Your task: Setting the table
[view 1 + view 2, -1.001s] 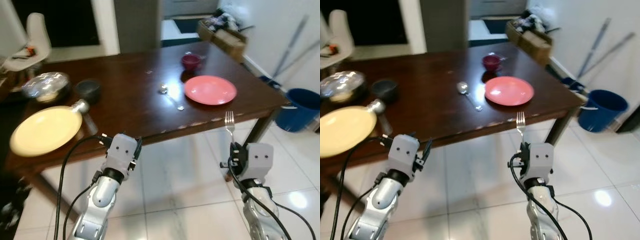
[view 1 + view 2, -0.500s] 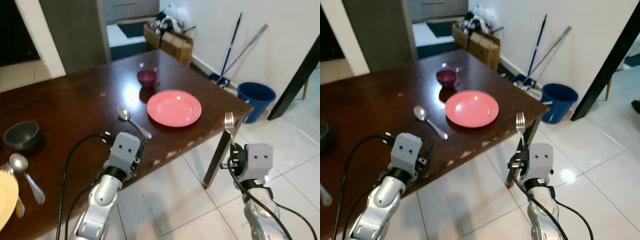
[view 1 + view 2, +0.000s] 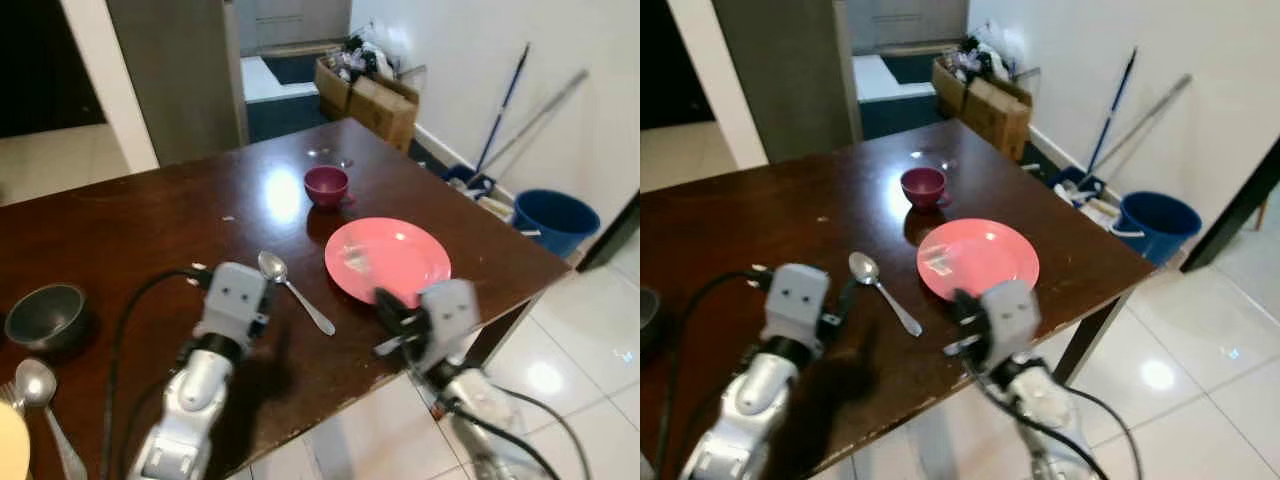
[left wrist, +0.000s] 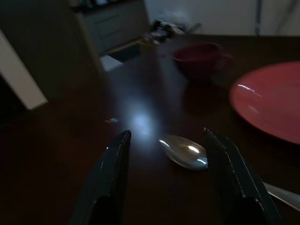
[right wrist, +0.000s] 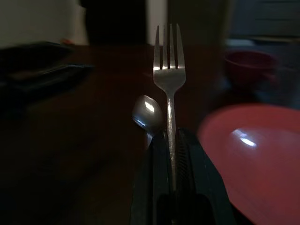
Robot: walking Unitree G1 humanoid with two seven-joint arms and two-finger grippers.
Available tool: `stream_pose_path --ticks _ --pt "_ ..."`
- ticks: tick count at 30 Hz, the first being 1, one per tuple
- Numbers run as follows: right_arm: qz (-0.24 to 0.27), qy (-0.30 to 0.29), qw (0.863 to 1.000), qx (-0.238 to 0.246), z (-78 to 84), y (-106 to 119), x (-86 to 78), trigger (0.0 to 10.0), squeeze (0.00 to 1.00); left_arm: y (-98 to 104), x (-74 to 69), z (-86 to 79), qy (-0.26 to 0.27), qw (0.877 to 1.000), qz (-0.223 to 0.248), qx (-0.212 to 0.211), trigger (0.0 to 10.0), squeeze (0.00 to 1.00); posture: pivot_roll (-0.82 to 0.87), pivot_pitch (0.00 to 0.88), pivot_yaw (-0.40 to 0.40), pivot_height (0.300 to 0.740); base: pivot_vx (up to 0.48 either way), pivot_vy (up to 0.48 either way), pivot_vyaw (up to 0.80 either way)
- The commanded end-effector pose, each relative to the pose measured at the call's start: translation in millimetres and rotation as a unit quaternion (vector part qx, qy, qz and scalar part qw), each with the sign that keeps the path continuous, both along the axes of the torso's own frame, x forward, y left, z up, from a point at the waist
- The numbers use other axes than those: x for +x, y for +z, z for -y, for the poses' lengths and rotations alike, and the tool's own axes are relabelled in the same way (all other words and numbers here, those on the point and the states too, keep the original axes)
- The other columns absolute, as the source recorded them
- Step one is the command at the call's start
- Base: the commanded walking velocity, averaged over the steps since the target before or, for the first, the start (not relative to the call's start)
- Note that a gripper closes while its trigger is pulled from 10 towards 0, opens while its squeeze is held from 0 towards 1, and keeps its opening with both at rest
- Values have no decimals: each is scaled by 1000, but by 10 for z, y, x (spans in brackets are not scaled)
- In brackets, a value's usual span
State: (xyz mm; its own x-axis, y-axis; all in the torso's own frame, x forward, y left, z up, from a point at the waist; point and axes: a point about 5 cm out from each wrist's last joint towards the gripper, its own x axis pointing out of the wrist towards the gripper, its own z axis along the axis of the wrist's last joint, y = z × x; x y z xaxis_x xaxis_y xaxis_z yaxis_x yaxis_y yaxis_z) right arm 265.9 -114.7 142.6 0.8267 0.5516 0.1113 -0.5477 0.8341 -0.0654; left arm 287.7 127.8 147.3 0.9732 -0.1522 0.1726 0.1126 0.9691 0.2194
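Observation:
A pink plate (image 3: 387, 260) lies near the table's right front corner, with a maroon cup (image 3: 327, 185) behind it and a silver spoon (image 3: 295, 290) to its left. My left gripper (image 4: 166, 136) hovers open low over the table, just short of the spoon's bowl (image 4: 183, 152). My right gripper (image 5: 171, 140) is shut on a fork (image 5: 169, 75) and sits over the table's front edge beside the plate (image 5: 253, 154). The fork's tines point across the table toward its far side.
The dark wooden table (image 3: 150, 230) also carries a dark bowl (image 3: 45, 315), another spoon (image 3: 40, 395) and a yellow plate's edge (image 3: 8, 440) at the far left. A blue bucket (image 3: 555, 220), broom handles and cardboard boxes (image 3: 365, 90) stand on the right.
The camera has come closer to the table and looks down on it. My right gripper has moved with the fork from upright beside the table to over its front edge by the plate.

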Motion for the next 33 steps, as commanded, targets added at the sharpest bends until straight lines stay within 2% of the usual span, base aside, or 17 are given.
stream_pose_path --ticks 1,4,5,8,9,10,12,13,14,15,16,18,21,25,30,33 --pt "-10 25 1000 15 -99 17 -40 10000 0 -13 -35 -4 -10 1000 -12 3 10000 0 -74 0 98 740 0 0 0" --pt "-21 29 999 31 -174 -6 -30 10000 0 -7 -35 -19 -25 999 -31 5 10000 0 -62 0 99 740 0 0 0" --pt "-39 20 998 40 -216 -79 5 10000 0 33 -21 -47 -40 998 -41 8 10000 0 -62 0 99 740 0 0 0" --pt "-49 8 998 38 -227 -136 43 10000 0 91 10 -103 -43 998 -45 17 10000 0 -38 0 101 740 0 0 0" --pt "-65 -8 997 40 -221 -183 84 10000 0 192 39 -186 -56 997 -48 23 10000 0 -24 0 103 740 0 0 0" --pt "-65 -8 997 40 -221 -183 84 10000 0 192 39 -186 -56 997 -48 23 10000 0 -24 0 103 740 0 0 0" --pt "-80 -16 996 46 -210 -218 121 10000 0 272 67 -300 -59 996 -52 47 10000 0 -3 0 107 740 0 0 0" --pt "-80 -16 996 46 -210 -218 121 10000 0 272 67 -300 -59 996 -52 47 10000 0 -3 0 107 740 0 0 0" --pt "-85 -20 995 43 -208 -239 145 10000 0 316 84 -391 -55 995 -61 65 10000 0 22 0 117 740 0 0 0" --pt "-85 -20 995 43 -208 -239 145 10000 0 316 84 -391 -55 995 -61 65 10000 0 22 0 117 740 0 0 0" --pt "-90 -24 995 34 -207 -270 182 10000 0 364 93 -497 -53 991 -79 92 10000 0 35 0 123 740 0 0 0" --pt "-93 -26 995 24 -210 -300 222 10000 0 393 82 -574 -62 986 -107 113 10000 0 45 0 127 740 0 0 0" --pt "-84 -26 996 2 -208 -290 315 10000 0 411 27 -641 -91 978 -144 123 10000 0 65 21 137 740 0 0 0" --pt "-83 -33 996 -12 -175 -288 377 10000 0 439 -11 -642 -102 976 -147 127 10000 0 75 34 140 740 0 0 0" --pt "-82 -47 995 -41 -2 -290 501 10000 0 499 -86 -551 -125 974 -150 113 10000 0 87 60 143 740 0 0 0" --pt "-82 -30 994 -63 134 -269 562 10000 0 560 -148 -459 -149 971 -156 108 10000 0 102 94 150 740 0 0 0"
